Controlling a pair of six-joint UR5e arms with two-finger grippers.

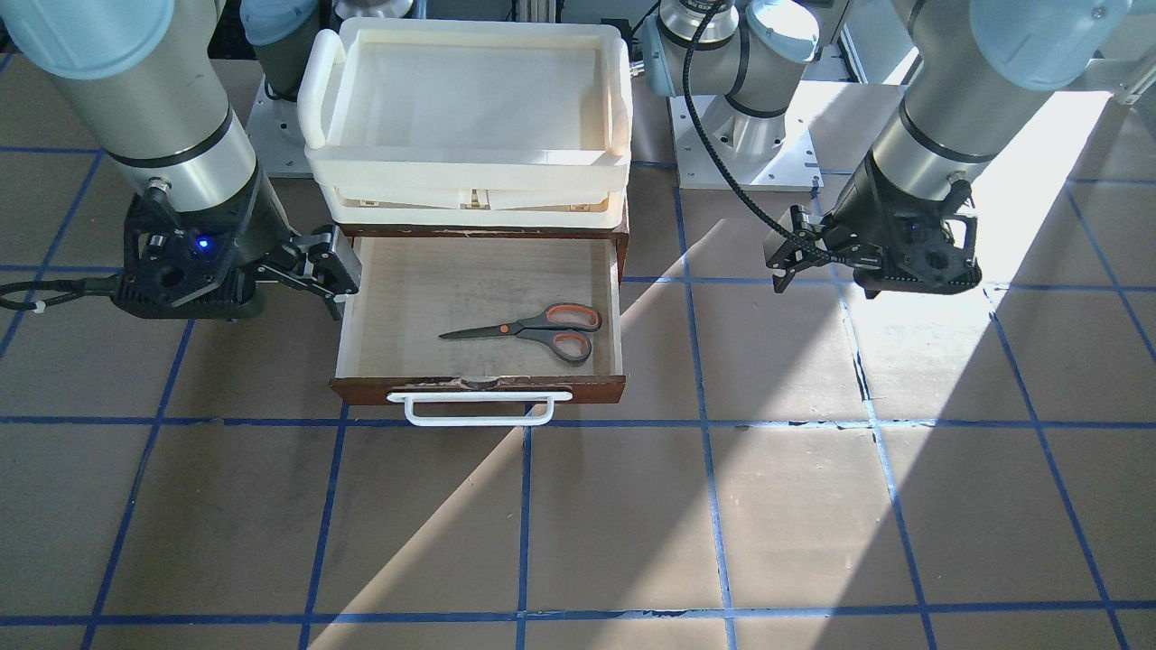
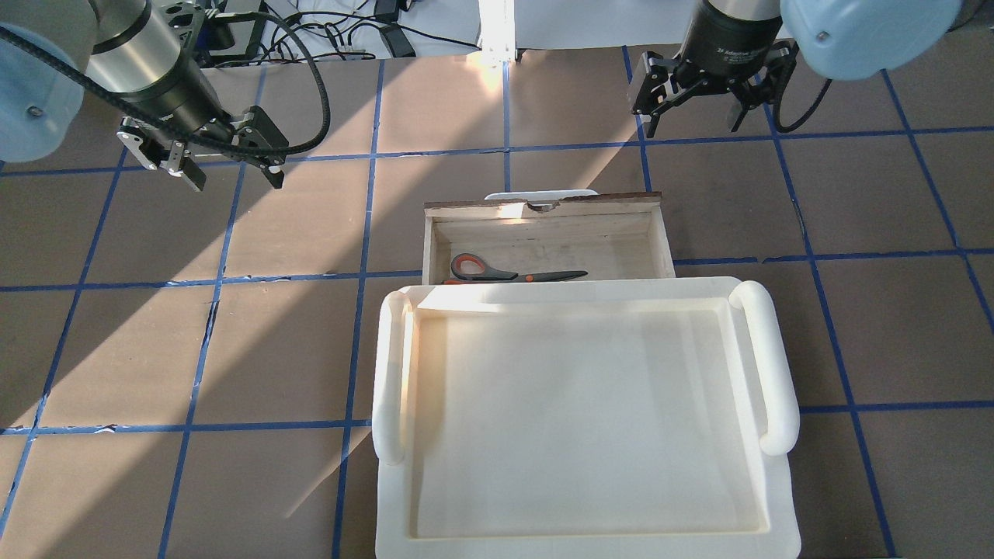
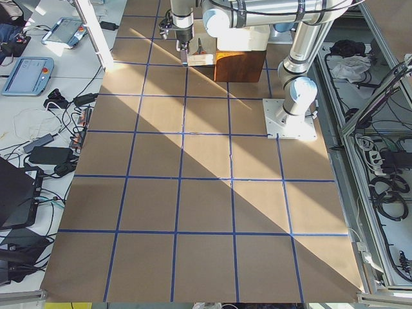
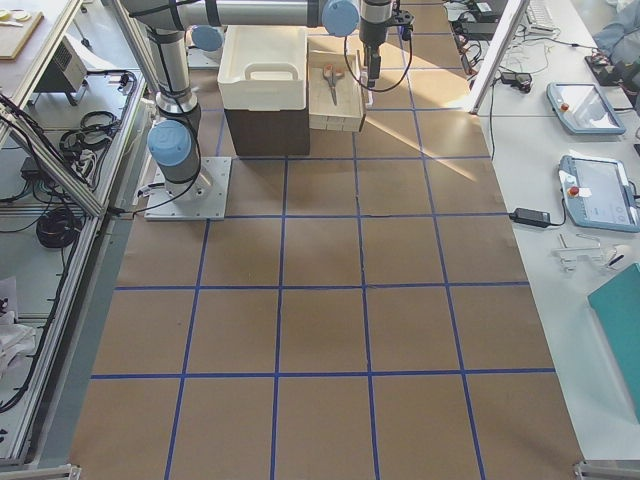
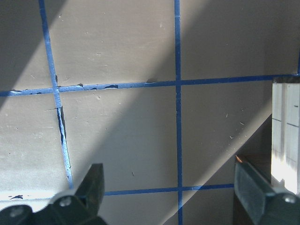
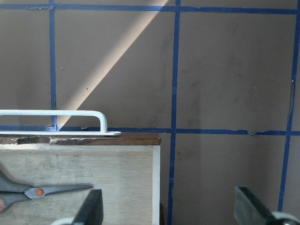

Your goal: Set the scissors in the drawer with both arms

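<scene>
The scissors (image 1: 533,329) lie flat inside the open drawer (image 1: 433,289), handles toward the view's right. They also show in the overhead view (image 2: 512,273) and the right wrist view (image 6: 37,192). The drawer's white bar handle (image 1: 479,411) faces away from the robot. My right gripper (image 1: 343,275) is open and empty. It hangs beside the drawer's side wall, and overhead (image 2: 689,128) it appears beyond the drawer's front corner. My left gripper (image 1: 784,257) is open and empty, well off to the drawer's other side over the table (image 2: 235,183).
A cream plastic tray (image 2: 575,419) sits on top of the cabinet, above the drawer's rear. The brown table is marked with a blue tape grid (image 1: 704,424). The arm bases (image 1: 741,135) stand behind the cabinet. The left wrist view shows the cabinet's edge (image 5: 286,131) at its right.
</scene>
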